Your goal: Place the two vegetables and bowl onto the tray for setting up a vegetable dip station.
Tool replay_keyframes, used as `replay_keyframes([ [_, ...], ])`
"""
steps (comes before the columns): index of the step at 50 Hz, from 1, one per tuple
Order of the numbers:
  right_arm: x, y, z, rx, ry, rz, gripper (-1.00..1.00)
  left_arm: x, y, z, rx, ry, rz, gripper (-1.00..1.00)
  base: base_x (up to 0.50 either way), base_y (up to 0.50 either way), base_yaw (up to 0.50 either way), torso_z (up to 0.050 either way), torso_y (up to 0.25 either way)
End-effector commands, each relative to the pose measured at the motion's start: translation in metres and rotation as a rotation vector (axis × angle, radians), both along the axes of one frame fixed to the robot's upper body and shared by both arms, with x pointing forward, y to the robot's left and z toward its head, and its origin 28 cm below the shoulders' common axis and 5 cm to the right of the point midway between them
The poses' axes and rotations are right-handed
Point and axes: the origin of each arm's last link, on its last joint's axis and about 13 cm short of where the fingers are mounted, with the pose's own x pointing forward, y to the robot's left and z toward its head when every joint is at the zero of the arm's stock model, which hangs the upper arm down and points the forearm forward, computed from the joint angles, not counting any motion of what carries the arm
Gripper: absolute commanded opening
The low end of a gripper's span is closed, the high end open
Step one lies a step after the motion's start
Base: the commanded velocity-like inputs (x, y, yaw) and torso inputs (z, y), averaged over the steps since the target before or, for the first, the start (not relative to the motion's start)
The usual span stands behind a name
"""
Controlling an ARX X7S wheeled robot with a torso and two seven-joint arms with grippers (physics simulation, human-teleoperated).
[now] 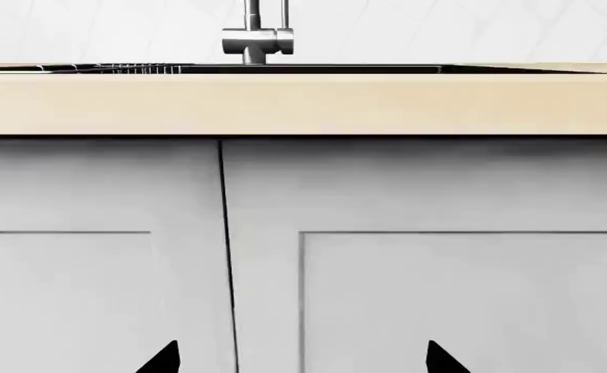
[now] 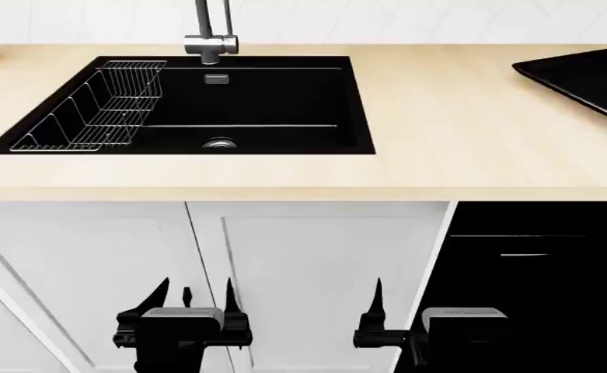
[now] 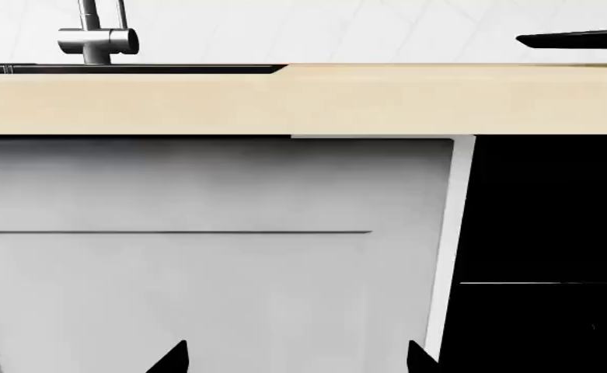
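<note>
The black tray [image 2: 585,78] lies on the wooden counter at the far right, partly cut off by the frame; its edge also shows in the right wrist view [image 3: 578,39]. The cucumber and the carrot are out of view; the edge of the bowl shows at the top-left corner of the head view. My left gripper [image 2: 194,295] hangs open and empty below counter level, in front of the white cabinet doors; its fingertips [image 1: 163,359] show wide apart in the left wrist view. My right gripper [image 2: 417,305] is open and empty at the same height, in front of the seam between the white door and the black panel, with its fingertips [image 3: 170,359] spread.
A black sink basin [image 2: 272,101] is set in the counter [image 2: 438,132], with a wire rack [image 2: 95,116] in its left side and a steel faucet [image 2: 212,39] behind. White cabinet doors [image 2: 314,264] and a black appliance front [image 2: 542,272] stand under the counter's front edge.
</note>
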Motion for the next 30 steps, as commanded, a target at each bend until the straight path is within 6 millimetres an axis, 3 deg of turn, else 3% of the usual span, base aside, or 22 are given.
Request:
replay_keyframes([
  [1, 0.002, 0.000, -0.001, -0.018, 0.003, -0.030, 1.00, -0.004, 0.000, -0.004, 0.007, 0.025, 0.002, 1.00, 0.00, 0.00, 0.00, 0.000, 0.000],
  [2, 0.005, -0.001, -0.001, -0.098, 0.051, -0.066, 1.00, -0.004, 0.000, -0.005, 0.000, 0.040, 0.040, 1.00, 0.00, 0.00, 0.00, 0.000, 0.000],
  [4, 0.006, -0.003, 0.006, -0.025, 0.111, -0.031, 1.00, -0.004, -0.001, -0.004, 0.027, 0.117, 0.038, 1.00, 0.00, 0.00, 0.00, 0.000, 0.000],
  [5, 0.005, -0.004, 0.010, -0.058, 0.100, -0.008, 1.00, -0.006, -0.001, 0.000, -0.006, 0.094, 0.022, 1.00, 0.00, 0.00, 0.00, 0.000, 0.000],
  [6, 0.001, -0.006, 0.018, -0.129, 0.080, 0.056, 1.00, -0.007, 0.001, 0.008, 0.070, 0.032, 0.028, 1.00, 0.00, 0.00, 0.00, 0.000, 0.000],
  [7, -0.001, -0.007, 0.020, -0.102, 0.085, 0.072, 1.00, -0.008, 0.002, 0.010, 0.069, 0.035, -0.006, 1.00, 0.00, 0.00, 0.00, 0.000, 0.000],
  [13, -0.037, -0.017, 0.053, -0.120, 0.093, 0.209, 1.00, -0.035, 0.019, 0.036, 0.089, -0.019, -0.243, 1.00, 0.00, 0.00, 0.00, 0.008, 0.018],
  [16, -0.041, -0.029, 0.100, -0.084, 0.098, 0.311, 1.00, -0.030, 0.041, 0.081, 0.114, -0.066, -0.302, 1.00, 0.00, 0.00, 0.00, 0.049, 0.115],
  [20, -0.039, -0.043, 0.147, -0.128, 0.092, 0.379, 1.00, -0.021, 0.057, 0.131, 0.165, -0.135, -0.311, 1.00, 0.00, 0.00, 0.00, 0.050, 0.115],
  [26, -0.036, -0.065, 0.187, -0.235, 0.063, 0.496, 1.00, -0.025, 0.069, 0.183, 0.206, -0.162, -0.425, 1.00, 0.00, 0.00, 0.00, 0.049, 0.114],
  [30, -0.031, -0.074, 0.219, -0.208, 0.014, 0.552, 1.00, -0.018, 0.083, 0.203, 0.332, -0.220, -0.361, 1.00, 0.00, 0.00, 0.00, 0.049, 0.115],
])
